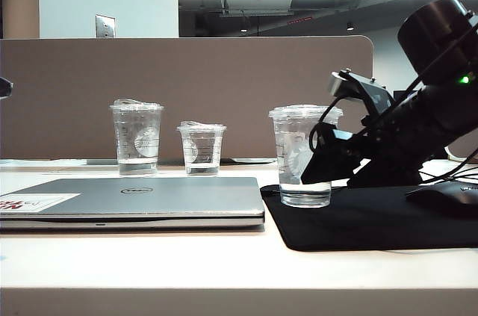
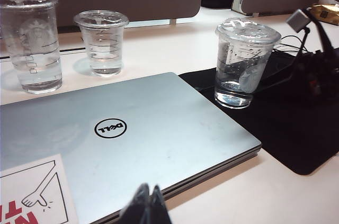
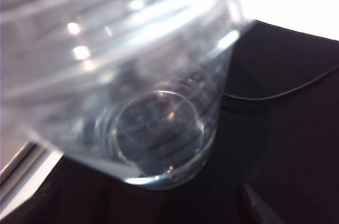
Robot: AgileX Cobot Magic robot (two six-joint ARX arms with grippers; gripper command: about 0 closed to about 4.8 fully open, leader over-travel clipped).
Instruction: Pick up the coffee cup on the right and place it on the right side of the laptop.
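Coffee cup [image 1: 305, 155] stood upright on the black mouse pad [image 1: 373, 222], just right of the closed laptop [image 1: 134, 200], a little water in its base. Right gripper [image 1: 317, 163] sat at the cup's side, jaws spread wide, cup right up against them and filling the right wrist view [image 3: 143, 75]; grip contact unclear. Left gripper [image 2: 145, 205] was over the laptop's [image 2: 127, 134] near edge, jaws pressed together, cup [image 2: 243, 62] well beyond them. Two other clear cups [image 1: 137, 137] stood on the table [image 1: 224, 264] behind the laptop
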